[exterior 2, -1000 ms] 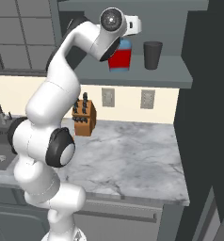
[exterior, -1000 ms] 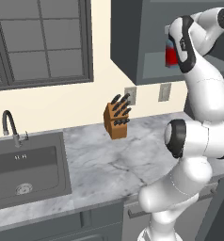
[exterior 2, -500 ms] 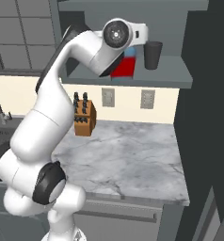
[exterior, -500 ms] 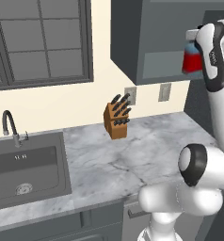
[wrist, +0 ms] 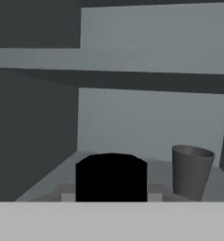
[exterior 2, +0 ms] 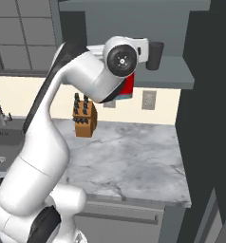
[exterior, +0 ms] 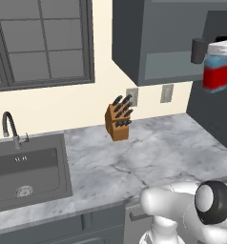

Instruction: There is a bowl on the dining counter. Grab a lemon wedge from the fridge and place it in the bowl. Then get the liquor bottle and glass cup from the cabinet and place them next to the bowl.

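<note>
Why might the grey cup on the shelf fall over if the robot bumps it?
The glass cup stands upright on the cabinet shelf, and it narrows toward its base, so a sideways bump would probably tip it. Its wall looks smooth, so it may slip. If glass, it could break.

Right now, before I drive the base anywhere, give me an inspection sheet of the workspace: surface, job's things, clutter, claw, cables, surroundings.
Surface: marble worktop, bare around the knife block.
Job's things: liquor bottle lifted in front of the open cabinet; glass cup upright on the cabinet shelf.
Clutter: knife block near the wall.
Claw: at the liquor bottle's black cap; fingers hidden, the bottle looks held.
Cables: nothing seen.
Surroundings: sink with faucet, window, wall outlets.
</note>
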Available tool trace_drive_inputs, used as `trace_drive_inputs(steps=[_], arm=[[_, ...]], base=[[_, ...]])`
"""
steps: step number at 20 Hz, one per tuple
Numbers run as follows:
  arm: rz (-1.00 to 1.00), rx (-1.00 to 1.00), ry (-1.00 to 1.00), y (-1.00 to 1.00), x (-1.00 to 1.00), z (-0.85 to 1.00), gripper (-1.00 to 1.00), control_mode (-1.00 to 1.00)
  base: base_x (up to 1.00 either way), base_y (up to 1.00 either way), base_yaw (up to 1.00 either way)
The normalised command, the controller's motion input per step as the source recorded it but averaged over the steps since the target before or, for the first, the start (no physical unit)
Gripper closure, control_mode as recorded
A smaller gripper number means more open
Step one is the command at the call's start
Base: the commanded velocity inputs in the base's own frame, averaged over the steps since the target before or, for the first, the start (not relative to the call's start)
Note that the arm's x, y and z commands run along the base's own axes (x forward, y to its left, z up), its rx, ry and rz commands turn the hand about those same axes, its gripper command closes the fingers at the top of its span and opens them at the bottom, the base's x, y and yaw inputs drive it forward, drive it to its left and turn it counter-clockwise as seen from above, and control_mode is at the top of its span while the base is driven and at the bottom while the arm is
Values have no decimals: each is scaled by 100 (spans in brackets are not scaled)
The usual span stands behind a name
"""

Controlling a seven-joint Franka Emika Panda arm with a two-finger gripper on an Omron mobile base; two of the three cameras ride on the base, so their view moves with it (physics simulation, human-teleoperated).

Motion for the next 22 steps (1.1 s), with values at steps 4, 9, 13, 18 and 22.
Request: trace_drive_inputs(steps=[4,9,13,18,22], arm=[[15,-2,0,28,-78,-16,100,-100],[16,-1,0,23,-78,-13,100,-100],[17,0,0,13,-84,-16,100,-100],[17,-5,0,19,-83,-22,100,-100],[9,-10,7,11,-20,-16,100,-100]], base=[[0,0,0],[0,0,0],[0,0,0],[0,0,0],[0,0,0]])
